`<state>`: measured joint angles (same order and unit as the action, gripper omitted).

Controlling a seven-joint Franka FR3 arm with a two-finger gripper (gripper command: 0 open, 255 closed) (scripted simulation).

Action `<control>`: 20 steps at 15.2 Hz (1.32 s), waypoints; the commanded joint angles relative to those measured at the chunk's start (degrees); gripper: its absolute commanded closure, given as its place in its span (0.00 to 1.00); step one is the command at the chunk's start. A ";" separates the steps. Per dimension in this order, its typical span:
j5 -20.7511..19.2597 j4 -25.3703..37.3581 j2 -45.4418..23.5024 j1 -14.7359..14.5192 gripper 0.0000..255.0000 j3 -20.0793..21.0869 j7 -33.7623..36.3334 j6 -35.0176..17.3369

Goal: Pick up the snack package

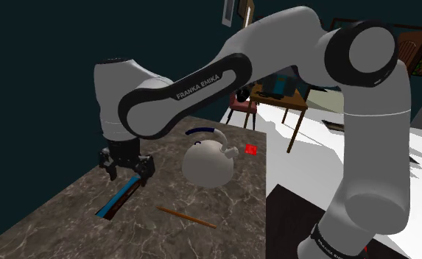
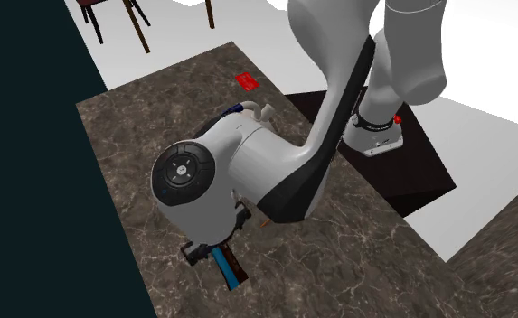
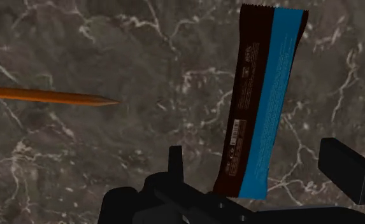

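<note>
The snack package (image 3: 260,102) is a long flat bar wrapper, half blue and half dark brown, lying on the dark marble counter (image 3: 111,159). My gripper (image 3: 260,168) hovers over one end of it, open. The black fingers (image 3: 346,168) stand on either side of the wrapper without touching it. From the shoulder view the gripper (image 1: 128,168) hangs just above the package (image 1: 119,197), near the counter's left side. In the second exterior view the package (image 2: 227,268) pokes out from under the wrist, and most of the gripper (image 2: 210,253) is hidden by the arm.
A white kettle (image 1: 208,162) with a dark blue handle stands close to the right of the gripper. An orange pencil (image 1: 187,217) lies near the counter's front. A small red item (image 1: 251,149) sits by the far edge. Wooden chairs and a table (image 1: 279,96) stand beyond.
</note>
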<state>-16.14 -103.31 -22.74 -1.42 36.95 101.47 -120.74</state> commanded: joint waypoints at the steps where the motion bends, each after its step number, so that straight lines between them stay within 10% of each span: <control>1: -1.56 3.81 -3.83 -2.14 0.00 -1.15 3.13 0.48; 10: -3.70 1.95 -6.77 -3.03 0.00 -2.55 4.45 -3.90; 11: -3.68 1.83 -6.70 -3.02 1.00 -2.53 4.48 -3.95; 20: -3.70 1.95 -6.77 -3.03 1.00 -2.55 4.45 -3.90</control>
<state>-19.78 -101.16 -29.28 -4.44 34.51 105.85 -124.48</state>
